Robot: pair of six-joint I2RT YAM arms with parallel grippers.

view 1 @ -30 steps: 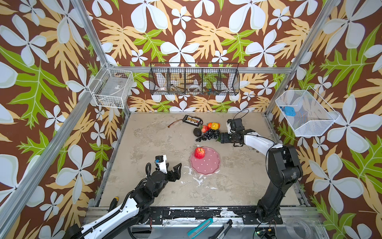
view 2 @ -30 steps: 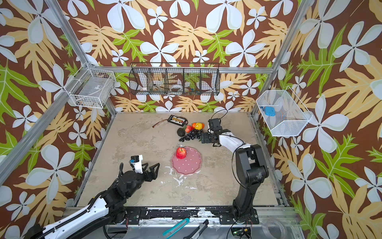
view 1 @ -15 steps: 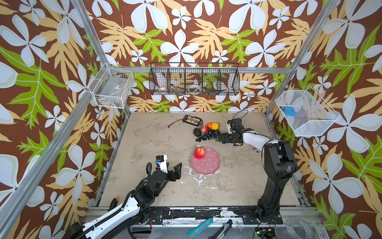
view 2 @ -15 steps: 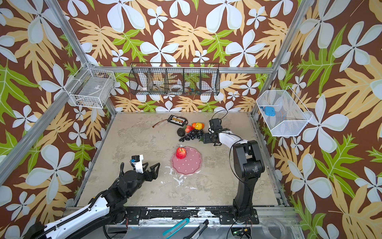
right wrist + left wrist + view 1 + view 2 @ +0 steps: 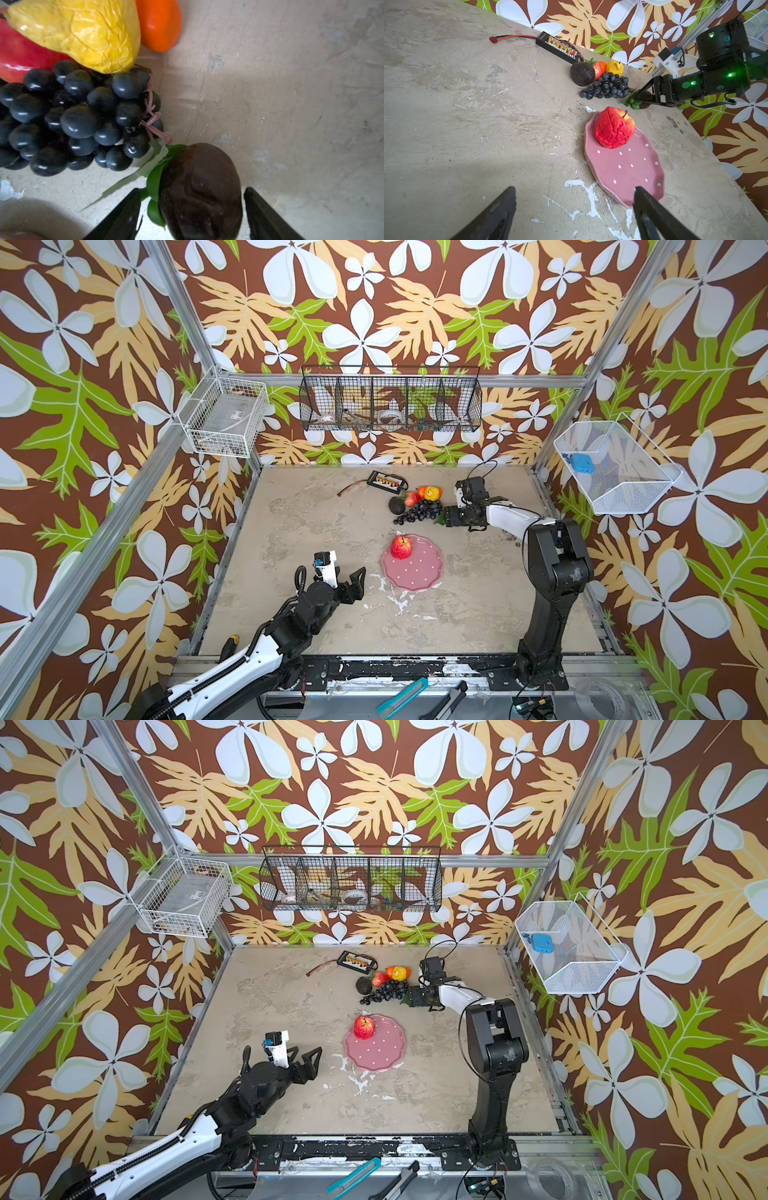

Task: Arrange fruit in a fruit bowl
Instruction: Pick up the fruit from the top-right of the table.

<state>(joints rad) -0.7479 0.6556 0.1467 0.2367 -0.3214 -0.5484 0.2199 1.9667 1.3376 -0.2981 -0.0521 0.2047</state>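
The tabletop [image 5: 311,522] is a mottled beige slab, scuffed and stained, with chipped white flecks [image 5: 583,187] just ahead of the left claw [image 5: 574,189]. That claw hangs low with its fingers spread wide and nothing between them. The pink dish [image 5: 415,574] lies just past its right-hand finger, with the red apple [image 5: 402,546] on the dish's far edge. The right claw [image 5: 191,190] lies close to the surface, released. Its two fingers flank a dark brown fruit [image 5: 199,187] with a slim gap on each side. Right off its tips sits the grape bunch [image 5: 419,510], and beyond that the lemon [image 5: 432,492], an orange [image 5: 422,490] and an avocado [image 5: 397,506], huddled together. A black gadget [image 5: 386,482] with a red cable lies farther out from that claw, toward the back wall. The walls [image 5: 374,302] wear brown paper with big white flowers and green and tan leaves, framed by aluminium posts [image 5: 183,310]. A black wire basket [image 5: 390,400] hangs on the back wall, a white one [image 5: 226,423] on the left wall and another [image 5: 615,466] on the right.
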